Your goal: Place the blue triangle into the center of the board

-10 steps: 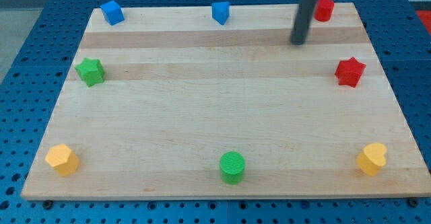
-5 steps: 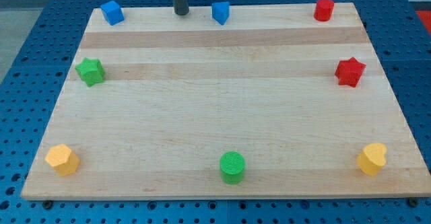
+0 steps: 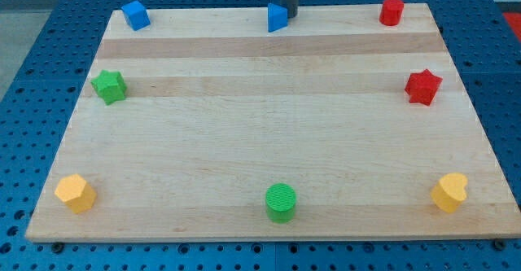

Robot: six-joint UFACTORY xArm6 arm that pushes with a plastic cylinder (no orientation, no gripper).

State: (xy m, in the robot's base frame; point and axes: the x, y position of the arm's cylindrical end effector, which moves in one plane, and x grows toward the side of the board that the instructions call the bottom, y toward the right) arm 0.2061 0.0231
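Tip (image 3: 288, 16) is touching blue triangle (image 3: 277, 18) at board (image 3: 260, 141) far edge, no jaws here; push to center not started.

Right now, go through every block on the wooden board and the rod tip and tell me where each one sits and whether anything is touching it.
blue triangle block: top edge, middle, my tip against its right side
my tip: touching the triangle
blue cube block: top left corner, untouched
red cylinder block: top right corner, untouched
red star block: right edge, untouched
green star block: left edge, untouched
green cylinder block: bottom edge, middle, upright
yellow hexagon block: bottom left corner
yellow heart block: bottom right corner
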